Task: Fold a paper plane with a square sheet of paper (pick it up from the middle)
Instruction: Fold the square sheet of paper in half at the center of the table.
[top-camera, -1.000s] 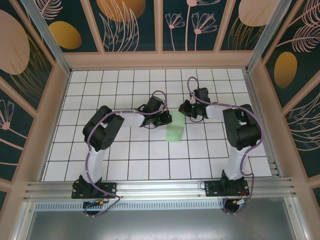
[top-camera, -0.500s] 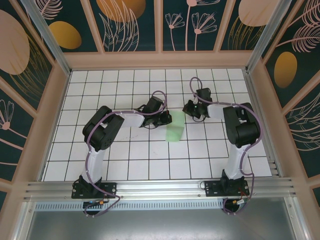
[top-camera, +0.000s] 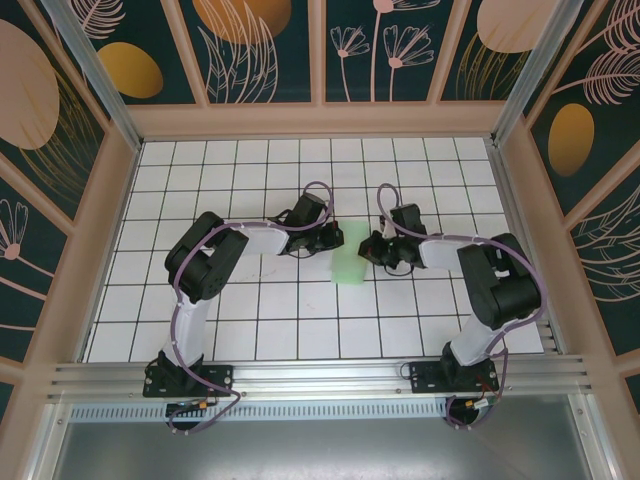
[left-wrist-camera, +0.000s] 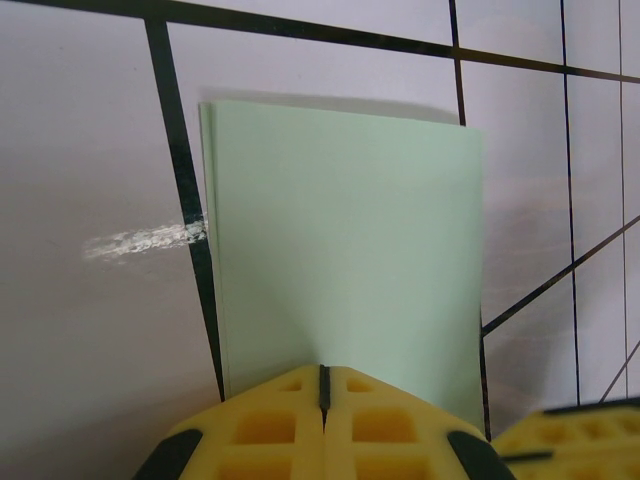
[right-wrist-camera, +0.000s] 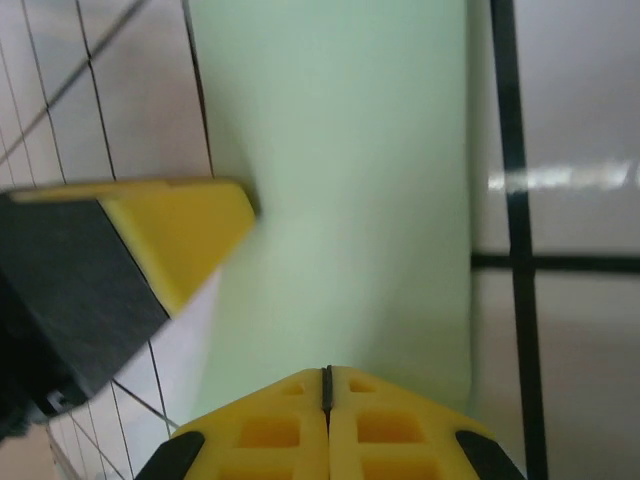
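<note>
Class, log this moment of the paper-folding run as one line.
paper sheet: folded rectangle, flat on table | left gripper: jaws shut, tips on sheet | right gripper: jaws shut, tips on sheet | stage: no plane yet

A white tabletop ruled in black squares carries a narrow, pale green sheet of paper, folded and lying near the middle, slightly tilted. The left arm bends in from the left, and the left jaws sit at the paper's upper left edge. The right arm reaches in from the right, and the right jaws are over the middle of the paper's right edge, just beside the left ones. Both bases are bolted to a metal rail at the near edge. Dark walls with pale flower prints enclose the tabletop.
</note>
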